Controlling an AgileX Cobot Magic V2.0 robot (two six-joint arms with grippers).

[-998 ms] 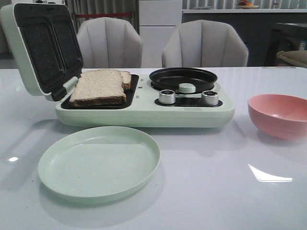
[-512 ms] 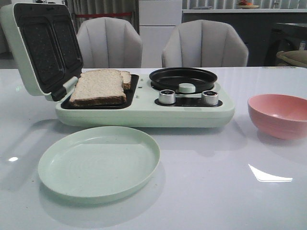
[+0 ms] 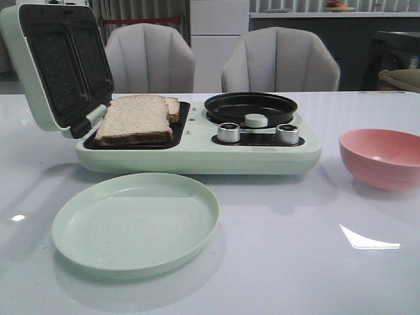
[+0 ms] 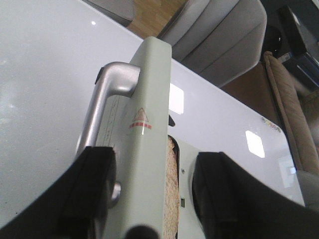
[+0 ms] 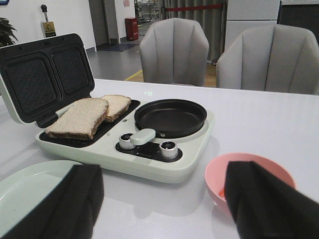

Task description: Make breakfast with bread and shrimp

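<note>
Item, two-station breakfast cooker: pale green plastic sandwich maker (image 3: 197, 157) on a glossy white table (image 3: 295, 262), its dark-lined hinged lid (image 3: 62, 65) standing open and leaning back. Change over the preceding second: none discernible in the front view; lid, food and dishes held the same places, so the task appeared paused at an early stage, with the toasting not begun. Left gripper (image 4: 154, 167): black fingers apart, still short of the lid's free edge and its curved silver metal handle (image 4: 102, 104), nothing between them, so not clamped. Right gripper (image 5: 164, 172): fingers spread wide, nothing between them, hovering over the table in front of the cooker. Contents, grill tray: two square slices of pale bread with brown crusts (image 3: 134, 118), lying flat side by side. Contents, round black non-stick pan (image 3: 251, 105): nothing. Contents, round pale green plate (image 3: 131, 226), just in front of the cooker: nothing. Contents, pink plastic bowl (image 3: 380, 157), to the cooker's right: interior largely hidden; a bit of something red-orange visible inside, likely shrimp.
</note>
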